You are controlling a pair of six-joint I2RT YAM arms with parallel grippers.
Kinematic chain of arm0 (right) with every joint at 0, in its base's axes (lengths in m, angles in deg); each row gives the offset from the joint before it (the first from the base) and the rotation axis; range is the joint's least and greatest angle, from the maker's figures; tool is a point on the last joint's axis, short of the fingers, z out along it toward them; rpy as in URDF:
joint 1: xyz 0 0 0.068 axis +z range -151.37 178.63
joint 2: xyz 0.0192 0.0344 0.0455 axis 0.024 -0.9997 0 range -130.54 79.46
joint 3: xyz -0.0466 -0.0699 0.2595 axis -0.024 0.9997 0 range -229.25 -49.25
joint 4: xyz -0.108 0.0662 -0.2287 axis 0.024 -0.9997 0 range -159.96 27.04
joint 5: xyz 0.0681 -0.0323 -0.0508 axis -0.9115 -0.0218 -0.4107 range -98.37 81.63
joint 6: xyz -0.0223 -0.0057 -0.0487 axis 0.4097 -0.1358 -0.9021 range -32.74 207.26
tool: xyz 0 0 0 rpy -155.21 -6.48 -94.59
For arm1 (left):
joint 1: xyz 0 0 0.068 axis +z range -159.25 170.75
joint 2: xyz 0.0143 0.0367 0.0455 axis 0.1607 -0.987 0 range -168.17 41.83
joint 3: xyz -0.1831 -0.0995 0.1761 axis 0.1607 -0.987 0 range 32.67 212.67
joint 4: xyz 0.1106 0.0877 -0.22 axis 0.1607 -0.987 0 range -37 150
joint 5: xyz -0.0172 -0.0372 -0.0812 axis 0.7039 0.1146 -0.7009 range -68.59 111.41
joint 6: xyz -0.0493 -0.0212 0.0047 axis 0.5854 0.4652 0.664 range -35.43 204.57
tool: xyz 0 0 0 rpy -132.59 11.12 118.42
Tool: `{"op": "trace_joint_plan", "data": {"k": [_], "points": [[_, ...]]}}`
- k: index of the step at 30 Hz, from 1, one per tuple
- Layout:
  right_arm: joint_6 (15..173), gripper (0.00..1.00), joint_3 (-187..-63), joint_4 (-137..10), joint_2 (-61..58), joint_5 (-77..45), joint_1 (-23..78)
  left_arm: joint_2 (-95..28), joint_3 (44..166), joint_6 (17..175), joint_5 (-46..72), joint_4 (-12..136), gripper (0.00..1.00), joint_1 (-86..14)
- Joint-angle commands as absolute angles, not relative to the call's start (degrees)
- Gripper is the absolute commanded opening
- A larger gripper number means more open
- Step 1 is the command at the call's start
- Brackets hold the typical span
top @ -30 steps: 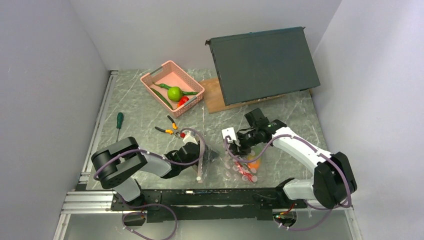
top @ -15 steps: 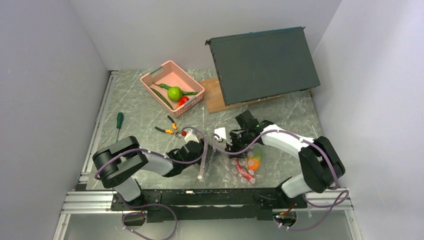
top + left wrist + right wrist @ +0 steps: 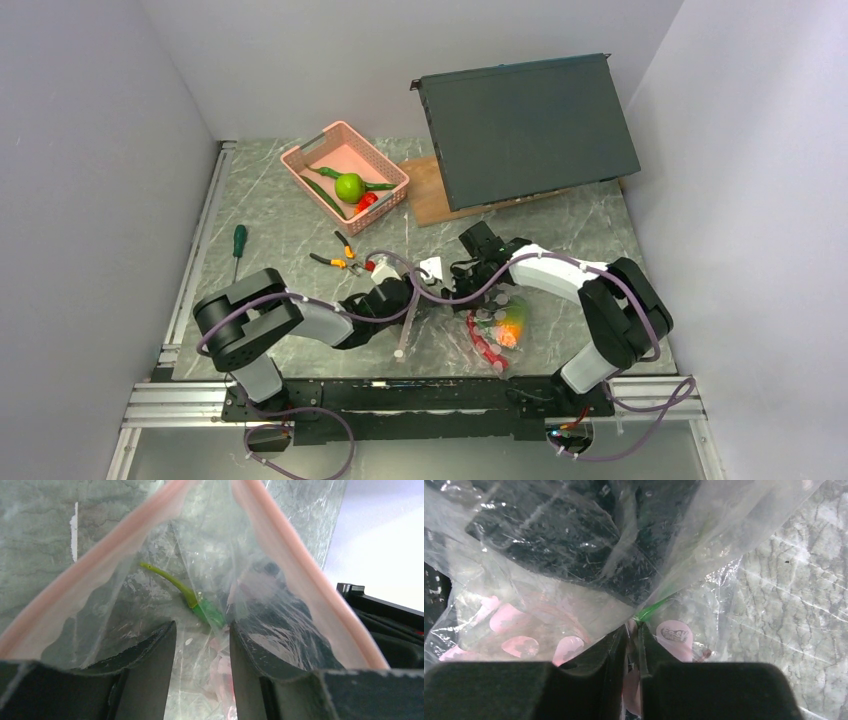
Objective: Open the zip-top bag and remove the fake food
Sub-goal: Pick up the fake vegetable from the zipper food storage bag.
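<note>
Lying near the front of the table [image 3: 270, 220], between the two arms, the zip-top bag [image 3: 492, 322] is crumpled, with its mouth turned to the left. Some of the fake food [image 3: 511, 327] shows through the clear plastic: an orange-green piece and, just beside it, a red piece [image 3: 484, 347]. The left gripper [image 3: 408, 303] sits low at the bag's mouth. In its wrist view the left gripper [image 3: 202, 630] has its jaws part way apart, and the two pink zip strips [image 3: 290, 550] spread away from each other past the outer sides of the fingers [image 3: 155, 655]. Clear film lies loosely across the gap, and a thin green stem [image 3: 192, 600] shows inside the bag. The right gripper [image 3: 462, 290] reaches in from the right, close to the left one. Its wrist view shows the right gripper [image 3: 632, 627] with jaws almost together, pinching a fold of the bag's film, and a thin green strand [image 3: 651, 611] runs down to the tips. Pale pink round spots [image 3: 519, 645] show on the plastic beside the fingers [image 3: 606, 655]. Farther back, a pink basket [image 3: 385, 205] holds a green apple [image 3: 349, 187], long green pieces and a small red one. Orange-handled pliers [image 3: 335, 260] and a green-handled screwdriver [image 3: 239, 240] lie on the table between the basket and the left arm. A dark panel [image 3: 525, 125] leans at the back over a wooden board [image 3: 428, 195].
</note>
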State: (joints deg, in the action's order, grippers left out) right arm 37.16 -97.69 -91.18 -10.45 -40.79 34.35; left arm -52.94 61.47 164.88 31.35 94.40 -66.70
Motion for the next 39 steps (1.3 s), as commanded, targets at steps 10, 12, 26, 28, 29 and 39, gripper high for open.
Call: {"op": "trace_joint_plan", "data": {"k": [10,12,26,28,29,39], "points": [[36.9,0.0,-100.0,-94.2,-7.8,-47.4,33.1,-52.8,57.8,171.3,35.1,95.9,0.45,-66.6],[37.4,0.0,-99.6,-93.6,-6.7,-48.5,32.2,-51.6,56.0,170.4,36.2,97.6,0.45,-66.6],[36.3,0.0,-98.8,-93.9,-3.5,-52.1,31.0,-51.6,56.2,167.3,35.1,100.1,0.4,-66.2],[36.3,0.0,-98.6,-93.7,-3.3,-52.1,30.9,-52.3,57.3,166.9,34.4,100.3,0.4,-66.2],[36.2,0.0,-98.6,-93.8,-3.3,-52.0,31.0,-52.6,57.8,166.7,34.1,100.4,0.4,-66.2],[35.2,0.0,-98.4,-94.3,-3.5,-52.0,31.2,-52.3,60.8,164.3,33.8,99.5,0.37,-66.2]]}}
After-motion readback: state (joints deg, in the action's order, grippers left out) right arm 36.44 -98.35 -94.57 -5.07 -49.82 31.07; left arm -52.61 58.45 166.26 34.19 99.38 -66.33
